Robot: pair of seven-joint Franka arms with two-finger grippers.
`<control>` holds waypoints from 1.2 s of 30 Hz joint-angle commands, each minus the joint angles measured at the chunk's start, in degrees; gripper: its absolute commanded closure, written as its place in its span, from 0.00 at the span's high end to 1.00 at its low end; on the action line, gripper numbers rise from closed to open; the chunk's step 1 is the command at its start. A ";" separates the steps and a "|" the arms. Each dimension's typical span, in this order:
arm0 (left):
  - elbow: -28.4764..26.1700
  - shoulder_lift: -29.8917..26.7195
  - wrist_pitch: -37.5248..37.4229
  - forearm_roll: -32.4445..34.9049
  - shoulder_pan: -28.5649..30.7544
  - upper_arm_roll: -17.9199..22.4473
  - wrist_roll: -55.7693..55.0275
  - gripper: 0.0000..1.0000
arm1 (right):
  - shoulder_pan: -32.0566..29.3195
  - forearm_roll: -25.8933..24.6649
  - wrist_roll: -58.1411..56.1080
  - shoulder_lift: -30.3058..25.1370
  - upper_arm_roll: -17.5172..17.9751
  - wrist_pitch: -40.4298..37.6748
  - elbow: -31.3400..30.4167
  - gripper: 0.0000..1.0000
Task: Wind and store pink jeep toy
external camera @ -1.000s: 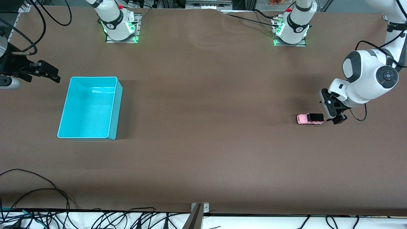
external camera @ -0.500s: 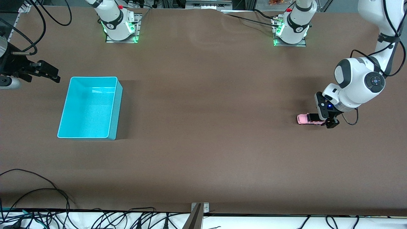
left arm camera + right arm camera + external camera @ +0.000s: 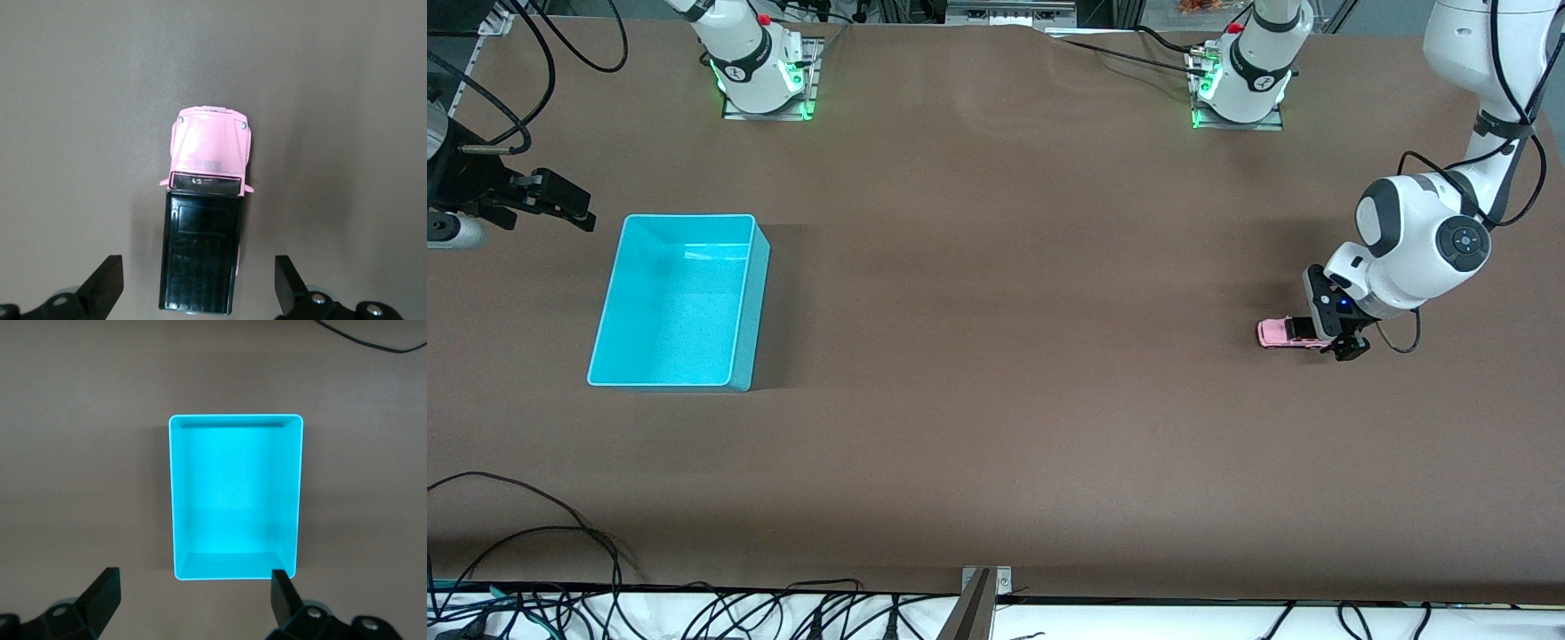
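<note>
No writing seen on pink jeep toy (image 3: 207, 220).

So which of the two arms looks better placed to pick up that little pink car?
The left. Its left gripper is open right at the pink jeep toy, fingers either side of its black roof. The right gripper waits open beside the cyan bin.

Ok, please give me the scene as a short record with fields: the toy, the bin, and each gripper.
toy: pink jeep toy on the table, toward the left arm's end, wheels down
bin: cyan bin, empty, toward the right arm's end
left gripper: left gripper open, low over the jeep's black rear roof, fingers on either side, not closed on it
right gripper: right gripper open, waits beside the bin
table: brown table
</note>
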 commanded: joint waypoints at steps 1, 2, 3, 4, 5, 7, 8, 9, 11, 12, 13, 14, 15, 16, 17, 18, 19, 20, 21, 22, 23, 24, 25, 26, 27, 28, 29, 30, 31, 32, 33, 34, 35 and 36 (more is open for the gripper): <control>1.15 1.80 0.54 -3.96 0.27 -1.35 1.95 1.00 | -0.45 -0.30 0.41 0.56 0.37 -0.39 1.32 1.00; 1.15 2.07 0.81 -4.40 0.27 -1.62 1.95 1.00 | -0.45 -0.21 0.41 0.48 0.37 -0.39 1.32 1.00; 1.15 2.42 0.81 -4.49 0.35 -1.88 1.95 1.00 | -0.45 -0.21 0.41 0.56 0.37 -0.39 1.32 1.00; 1.15 2.42 0.81 -4.49 0.44 -1.97 1.95 1.00 | -0.45 -0.21 0.41 0.48 0.37 -0.39 1.32 1.00; 1.06 2.42 0.81 -4.49 0.53 -1.97 2.04 1.00 | -0.45 -0.21 0.41 0.56 0.37 -0.39 1.32 1.00; 1.06 2.42 0.81 -4.49 0.53 -1.97 2.39 1.00 | -0.45 -0.21 0.41 0.56 0.37 -0.39 1.32 1.00; 1.06 2.42 0.81 -4.49 0.53 -2.06 2.65 0.98 | -0.45 -0.21 0.41 0.57 0.37 -0.39 1.32 1.00; 1.06 2.42 0.81 -4.49 0.53 -2.06 2.83 0.93 | -0.45 -0.21 0.41 0.48 0.37 -0.39 1.32 1.00; 1.06 2.42 0.81 -4.49 0.44 -2.06 3.18 0.66 | -0.45 -0.21 0.41 0.48 0.37 -0.39 1.32 1.00; 1.06 2.42 0.81 -4.49 0.44 -2.06 3.35 0.55 | -0.45 -0.21 0.41 0.48 0.37 -0.39 1.32 1.00; 1.06 2.51 0.81 -4.49 0.44 -2.06 3.35 0.46 | -0.45 -0.21 0.41 0.56 0.37 -0.39 1.32 1.00; 1.06 2.51 0.81 -4.49 0.44 -2.06 3.35 0.39 | -0.45 -0.21 0.41 0.48 0.37 -0.39 1.32 1.00; 1.06 2.42 0.81 -4.49 0.36 -2.06 3.44 0.32 | -0.45 -0.21 0.41 0.48 0.37 -0.39 1.32 1.00; 1.06 2.42 0.81 -4.49 0.27 -2.06 3.53 0.25 | -0.45 -0.21 0.41 0.56 0.37 -0.39 1.32 1.00; 1.06 2.42 0.72 -4.49 0.27 -2.23 3.62 0.24 | -0.45 -0.21 0.41 0.57 0.37 -0.39 1.32 1.00; 1.06 2.42 0.72 -4.49 0.27 -2.67 3.88 0.23 | -0.45 -0.21 0.41 0.57 0.37 -0.39 1.32 1.00; 1.06 2.42 0.72 -4.49 0.35 -2.93 3.88 0.21 | -0.45 -0.21 0.41 0.48 0.37 -0.39 1.32 1.00; 1.15 2.42 0.63 -4.49 0.35 -3.11 3.88 0.18 | -0.45 -0.21 0.41 0.48 0.37 -0.39 1.32 1.00; 1.15 2.42 0.63 -4.49 0.44 -3.11 3.97 0.16 | -0.45 -0.21 0.41 0.56 0.37 -0.39 1.32 1.00; 1.15 2.42 0.63 -4.49 0.53 -3.11 3.97 0.13 | -0.45 -0.21 0.41 0.57 0.37 -0.39 1.32 1.00; 1.15 2.42 0.63 -4.49 0.44 -3.11 4.32 0.09 | -0.45 -0.21 0.41 0.57 0.37 -0.39 1.32 1.00; 1.15 2.42 0.63 -4.49 0.44 -3.11 4.93 0.08 | -0.45 -0.21 0.41 0.57 0.37 -0.39 1.32 1.00; 1.15 2.42 0.63 -4.41 0.53 -3.11 5.72 0.08 | -0.45 -0.21 0.41 0.48 0.37 -0.39 1.32 1.00; 1.15 2.42 0.63 -4.49 0.53 -3.11 6.42 0.08 | -0.45 -0.21 0.41 0.56 0.37 -0.30 1.32 1.00; 1.15 2.51 0.63 -4.49 0.44 -3.11 7.13 0.08 | -0.45 -0.21 0.41 0.48 0.37 -0.39 1.32 1.00; 1.15 2.42 0.72 -4.49 0.36 -3.20 7.83 0.08 | -0.45 -0.21 0.41 0.56 0.37 -0.30 1.32 1.00; 1.24 2.51 0.72 -4.49 0.35 -3.20 8.45 0.08 | -0.45 -0.21 0.41 0.57 0.37 -0.30 1.32 1.00; 1.67 2.68 0.72 -4.49 0.35 -3.20 9.06 0.08 | -0.45 -0.21 0.41 0.57 0.37 -0.30 1.32 1.00; 1.94 2.77 0.72 -4.49 0.27 -3.20 9.59 0.08 | -0.45 -0.21 0.41 0.57 0.37 -0.30 1.32 1.00; 2.03 2.77 0.63 -4.49 0.18 -3.20 10.47 0.08 | -0.45 -0.21 0.41 0.57 0.37 -0.30 1.32 1.00; 2.12 2.77 0.63 -4.49 0.18 -3.20 11.00 0.08 | -0.45 -0.21 0.41 0.57 0.37 -0.30 1.32 1.00; 2.12 2.77 0.72 -4.49 0.18 -3.20 11.52 0.08 | -0.45 -0.21 0.41 0.57 0.37 -0.30 1.32 1.00; 2.12 2.77 0.72 -4.58 0.09 -3.20 11.79 0.08 | -0.45 -0.21 0.41 0.57 0.28 -0.30 1.32 1.00; 2.12 2.77 0.72 -4.58 0.09 -3.20 11.79 0.08 | -0.45 -0.21 0.41 0.57 0.37 -0.30 1.32 1.00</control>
